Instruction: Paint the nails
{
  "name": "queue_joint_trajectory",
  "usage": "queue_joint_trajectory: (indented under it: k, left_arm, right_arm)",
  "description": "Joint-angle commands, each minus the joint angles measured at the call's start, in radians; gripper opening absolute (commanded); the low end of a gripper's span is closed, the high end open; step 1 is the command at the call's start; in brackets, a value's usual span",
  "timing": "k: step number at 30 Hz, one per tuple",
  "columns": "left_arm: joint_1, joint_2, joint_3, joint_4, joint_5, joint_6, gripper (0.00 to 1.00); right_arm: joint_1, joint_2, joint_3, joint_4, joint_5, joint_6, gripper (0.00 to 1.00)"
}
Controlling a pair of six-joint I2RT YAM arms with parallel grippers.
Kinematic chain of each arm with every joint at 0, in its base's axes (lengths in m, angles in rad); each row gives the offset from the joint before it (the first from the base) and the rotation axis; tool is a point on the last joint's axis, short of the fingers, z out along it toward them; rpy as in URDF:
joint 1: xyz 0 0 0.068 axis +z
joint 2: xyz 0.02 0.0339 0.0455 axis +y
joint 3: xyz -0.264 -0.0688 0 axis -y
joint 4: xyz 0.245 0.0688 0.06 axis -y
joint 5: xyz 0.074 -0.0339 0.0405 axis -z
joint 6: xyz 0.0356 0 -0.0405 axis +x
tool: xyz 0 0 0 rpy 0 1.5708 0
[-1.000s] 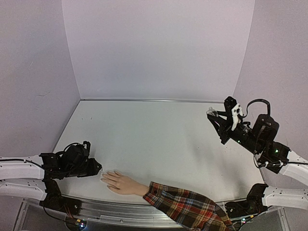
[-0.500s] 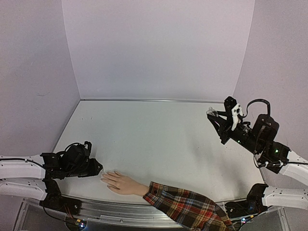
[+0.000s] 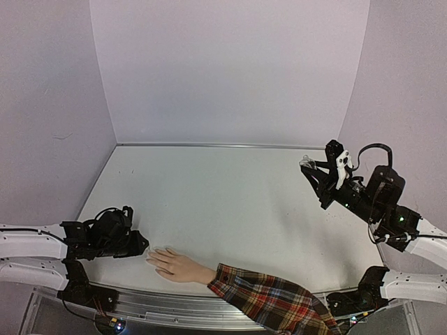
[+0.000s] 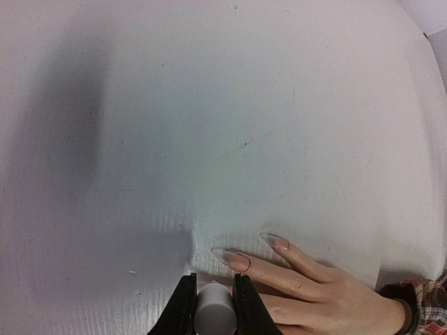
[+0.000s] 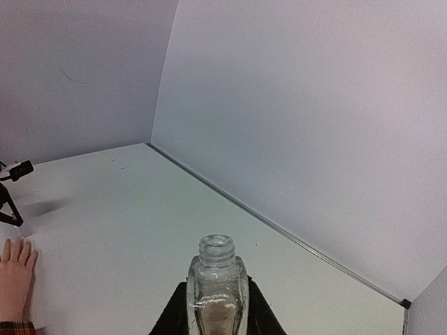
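White cap (image 4: 213,312) at nails (image 4: 234,259), bottle (image 5: 216,279) aloft (uncapped)

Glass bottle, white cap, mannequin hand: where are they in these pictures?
glass bottle (image 5: 216,287), right wrist view, its clear body.
white cap (image 4: 213,310), left wrist view, its rounded end.
mannequin hand (image 4: 339,305), left wrist view, back of the hand.

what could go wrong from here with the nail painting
The open bottle, shut in the right gripper and held above the table, could spill if tilted. The left gripper, shut on the white cap, sits right by the nails; its brush is hidden, so polish may smear the mannequin hand.
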Motion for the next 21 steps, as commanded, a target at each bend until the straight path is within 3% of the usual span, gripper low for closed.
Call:
queue_joint_trajectory:
  k: [1, 21]
  left_arm:
    - [-0.004, -0.003, 0.026, -0.007, -0.03, -0.005, 0.0]
    - [-0.005, 0.028, 0.037, -0.032, -0.053, -0.023, 0.0]
  right_arm:
    - [-0.003, -0.006, 0.004, 0.057, -0.005, 0.009, 0.0]
    - [-0.004, -0.006, 0.005, 0.057, -0.008, 0.011, 0.0]
